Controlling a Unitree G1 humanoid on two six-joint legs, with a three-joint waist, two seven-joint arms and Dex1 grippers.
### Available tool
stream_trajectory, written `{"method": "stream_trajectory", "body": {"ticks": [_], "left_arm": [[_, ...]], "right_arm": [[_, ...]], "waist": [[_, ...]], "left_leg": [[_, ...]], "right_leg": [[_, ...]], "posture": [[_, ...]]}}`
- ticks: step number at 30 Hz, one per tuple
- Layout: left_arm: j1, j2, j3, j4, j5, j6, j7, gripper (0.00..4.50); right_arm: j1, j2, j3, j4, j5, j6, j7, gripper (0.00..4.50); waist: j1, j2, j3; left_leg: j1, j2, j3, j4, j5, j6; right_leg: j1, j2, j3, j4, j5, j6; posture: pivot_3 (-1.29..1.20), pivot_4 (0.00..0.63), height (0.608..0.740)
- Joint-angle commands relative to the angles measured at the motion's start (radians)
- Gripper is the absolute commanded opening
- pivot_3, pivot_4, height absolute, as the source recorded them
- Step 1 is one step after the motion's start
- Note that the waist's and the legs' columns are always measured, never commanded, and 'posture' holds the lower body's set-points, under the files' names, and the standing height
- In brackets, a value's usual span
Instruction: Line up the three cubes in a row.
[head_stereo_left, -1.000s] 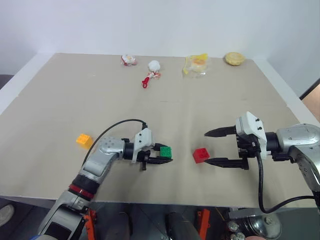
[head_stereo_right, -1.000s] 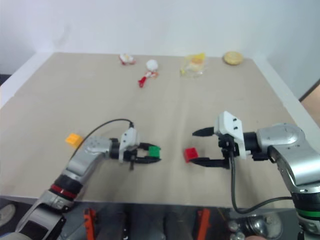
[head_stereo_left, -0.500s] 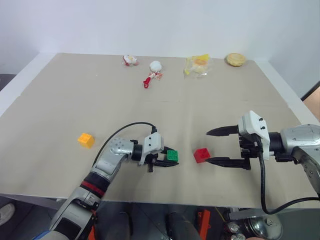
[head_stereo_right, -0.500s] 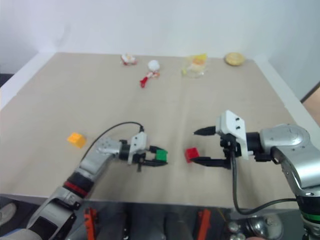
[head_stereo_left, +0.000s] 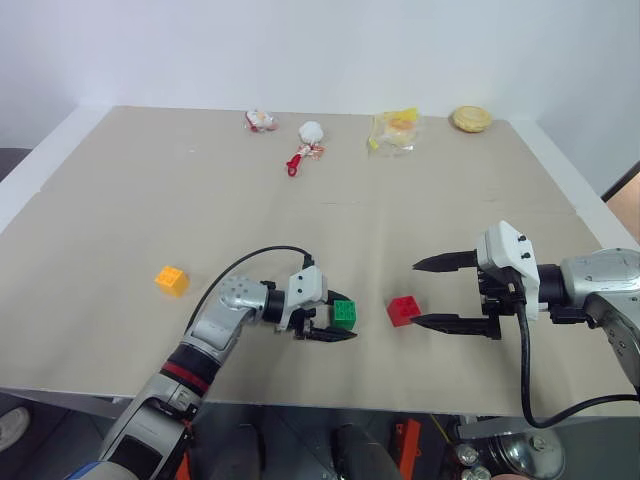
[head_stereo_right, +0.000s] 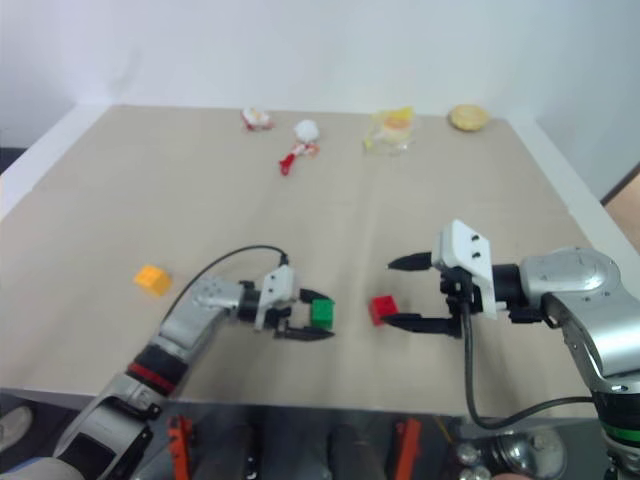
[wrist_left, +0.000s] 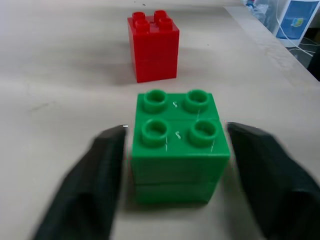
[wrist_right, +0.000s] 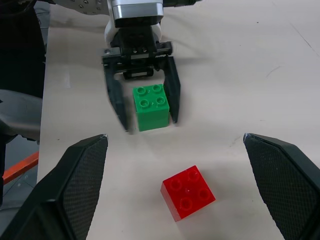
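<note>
The green cube rests on the table between the spread fingers of my left gripper, which is open; a gap shows on each side of the cube next to the black fingers. Just to its right stands the red cube, apart from it. My right gripper hovers open right of the red cube, touching nothing. The yellow-orange cube lies alone farther left.
Along the table's far edge lie small wrapped snacks, a white item with a red toy, a yellow packet and a round bun. The table's front edge runs close below both grippers.
My left gripper's jaws have opened off the green cube, which now sits free on the table. The right arm has not moved.
</note>
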Motion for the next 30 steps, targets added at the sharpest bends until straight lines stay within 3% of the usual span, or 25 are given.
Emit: {"method": "stream_trajectory", "body": {"ticks": [1,8,12,19,30], "left_arm": [[-0.015,0.006,0.030,-0.031,-0.027,0.011,-0.007,4.46],[0.003,0.022,0.152,-0.193,-0.165,0.170,0.055,4.46],[0.073,0.023,0.353,-0.396,-0.232,0.308,0.343,4.46],[0.307,-0.009,0.574,-0.668,-0.135,0.407,0.806,4.46],[0.512,0.013,0.651,-0.753,-0.156,0.414,0.917,4.46]], "right_arm": [[-0.004,-0.020,-0.020,-0.016,0.011,-0.004,0.002,4.50],[-0.033,-0.003,-0.030,-0.008,0.031,-0.006,-0.002,4.50],[-0.133,0.090,-0.010,-0.014,0.107,0.042,-0.061,4.50],[-0.310,0.303,0.097,0.046,0.139,0.045,-0.119,4.50],[-0.390,0.409,0.186,0.182,0.076,-0.036,-0.077,4.50]], "waist": [[0.000,0.000,0.000],[0.000,0.000,0.000],[-0.008,0.000,0.000],[-0.005,0.000,0.000],[0.000,-0.002,0.000]], "left_leg": [[0.000,0.000,0.000,0.000,0.000,0.000],[0.000,0.000,0.000,0.000,0.000,0.000],[0.001,0.001,0.000,0.000,0.000,0.000],[0.003,0.002,-0.002,-0.001,0.000,0.000],[0.000,0.001,-0.001,0.001,0.000,0.000]], "right_leg": [[0.000,0.000,0.000,0.000,0.000,0.000],[0.000,0.000,0.000,0.000,0.000,0.000],[0.000,0.001,0.000,0.000,0.003,0.004],[0.001,0.003,0.000,0.001,0.004,0.003],[0.001,0.000,-0.002,0.000,0.002,-0.001]], "posture": [[0.00,0.150,0.740],[0.00,0.150,0.740],[0.00,0.150,0.740],[0.00,0.150,0.740],[0.00,0.150,0.740]]}}
